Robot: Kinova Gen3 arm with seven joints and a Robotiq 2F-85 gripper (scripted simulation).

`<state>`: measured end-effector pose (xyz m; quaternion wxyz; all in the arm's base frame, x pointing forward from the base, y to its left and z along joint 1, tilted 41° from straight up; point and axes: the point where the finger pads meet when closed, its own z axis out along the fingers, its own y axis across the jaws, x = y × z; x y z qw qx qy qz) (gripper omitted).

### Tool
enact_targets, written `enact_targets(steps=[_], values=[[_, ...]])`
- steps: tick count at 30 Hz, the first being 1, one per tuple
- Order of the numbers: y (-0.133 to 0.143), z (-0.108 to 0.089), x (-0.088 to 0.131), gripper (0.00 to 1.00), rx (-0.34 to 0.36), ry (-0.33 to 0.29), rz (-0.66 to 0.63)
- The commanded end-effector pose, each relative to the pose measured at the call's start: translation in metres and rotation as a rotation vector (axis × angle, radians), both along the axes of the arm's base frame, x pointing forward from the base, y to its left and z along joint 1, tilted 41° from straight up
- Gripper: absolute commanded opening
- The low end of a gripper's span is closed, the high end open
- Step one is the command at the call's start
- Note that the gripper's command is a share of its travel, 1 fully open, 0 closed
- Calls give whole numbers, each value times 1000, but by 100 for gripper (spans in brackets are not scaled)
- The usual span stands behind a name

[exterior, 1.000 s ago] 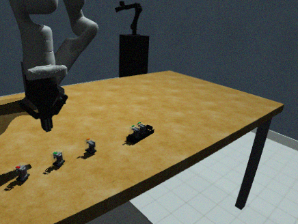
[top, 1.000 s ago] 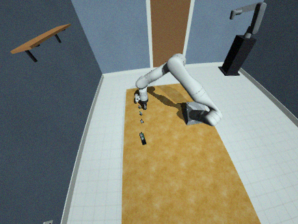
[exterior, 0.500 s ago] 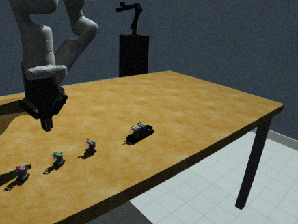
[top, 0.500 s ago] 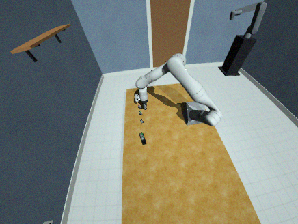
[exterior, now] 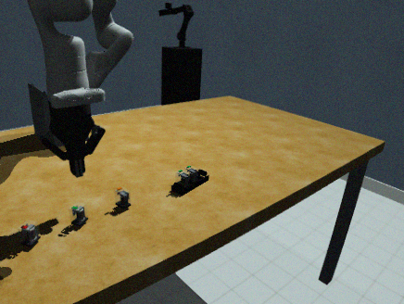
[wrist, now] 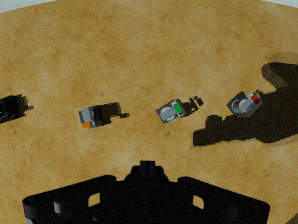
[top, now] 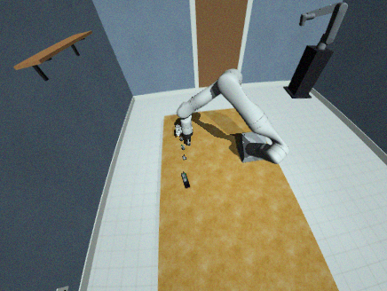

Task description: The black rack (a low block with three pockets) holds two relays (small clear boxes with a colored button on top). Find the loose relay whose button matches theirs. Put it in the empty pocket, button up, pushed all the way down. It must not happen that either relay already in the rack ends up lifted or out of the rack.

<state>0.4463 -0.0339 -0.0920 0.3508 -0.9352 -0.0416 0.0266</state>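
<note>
The black rack (exterior: 190, 181) sits on the wooden table with two green-button relays in it; one end pocket is empty. It also shows at the left edge of the wrist view (wrist: 9, 107). Three loose relays stand in a row: an orange-button one (exterior: 122, 197) (wrist: 89, 116), a green-button one (exterior: 79, 214) (wrist: 174, 111) and a red-button one (exterior: 29, 234) (wrist: 245, 103). My gripper (exterior: 77, 171) is shut and empty, hanging above the table behind the row, roughly over the green-button relay.
The arm's base (top: 253, 148) is mounted on the table behind the row. A second arm on a black pedestal (exterior: 181, 74) stands beyond the far table edge. The table's front edge runs close to the relays.
</note>
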Motion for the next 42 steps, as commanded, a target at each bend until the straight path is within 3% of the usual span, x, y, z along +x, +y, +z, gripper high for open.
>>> enact_targets(steps=[1,5,42], values=[[27,31,-4,0,-8,-13,25],[50,50,-12,0,-9,-12,26],[51,51,-12,0,-9,-12,26]])
